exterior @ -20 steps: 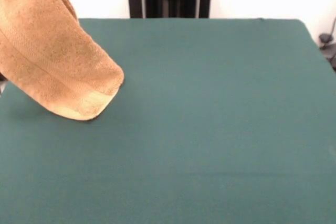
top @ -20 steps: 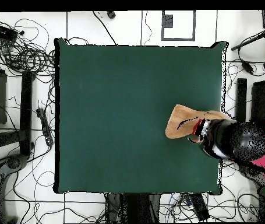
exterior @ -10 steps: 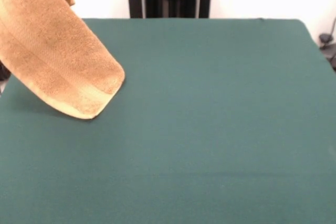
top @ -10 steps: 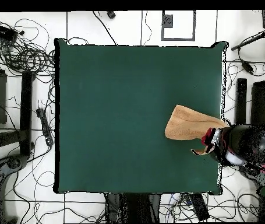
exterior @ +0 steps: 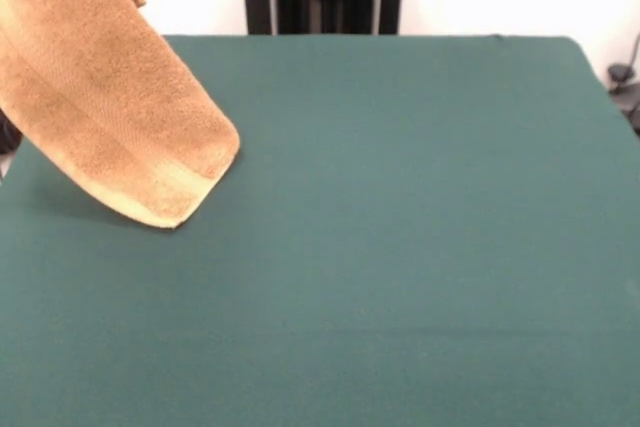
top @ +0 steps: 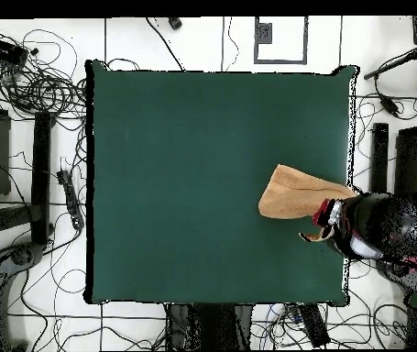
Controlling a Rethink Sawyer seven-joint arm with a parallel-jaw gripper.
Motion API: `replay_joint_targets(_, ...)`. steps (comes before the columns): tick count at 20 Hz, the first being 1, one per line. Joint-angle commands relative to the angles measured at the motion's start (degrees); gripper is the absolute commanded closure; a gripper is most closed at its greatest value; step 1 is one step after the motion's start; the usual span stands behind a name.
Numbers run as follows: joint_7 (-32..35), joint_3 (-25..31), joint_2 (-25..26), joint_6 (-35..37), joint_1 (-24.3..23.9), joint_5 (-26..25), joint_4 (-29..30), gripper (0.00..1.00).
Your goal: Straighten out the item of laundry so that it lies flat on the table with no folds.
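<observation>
- Towel-straightening surface first: the table (exterior: 400, 247) was a large rectangle under plain dark green cloth, bare across nearly all of its top in both views.
- The arm (top: 386, 225), red and black, sat over one table edge in the overhead view; the front view did not show it.
- The item of laundry (exterior: 100, 97), a golden-tan terry towel, hung draped from above at one side of the table, sloping down with its rounded lower corner at or just above the cloth; contact could not be judged.
- A woven band (exterior: 110, 152) ran across the towel near its lower hem.
- In the overhead view the towel (top: 290, 192) reached inward from beneath the arm's end, near that same table edge.
- The gripper (top: 326, 220) was in sight at the arm's end in the overhead view, its fingers clenched on the fabric.
</observation>
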Motion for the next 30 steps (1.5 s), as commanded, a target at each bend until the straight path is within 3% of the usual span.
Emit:
replay_joint_targets(1, -4.02, 4.1, -1.67, 3.65, 4.9, -0.31, 3.67, 1.0)
replay_joint_targets(16, 3.11, 3.77, -3.63, 0.39, 12.34, 5.76, 8.37, 1.0)
replay_joint_targets(30, 4.92, 1.7, -2.9, -1.99, 17.43, 7.75, 8.29, 1.0)
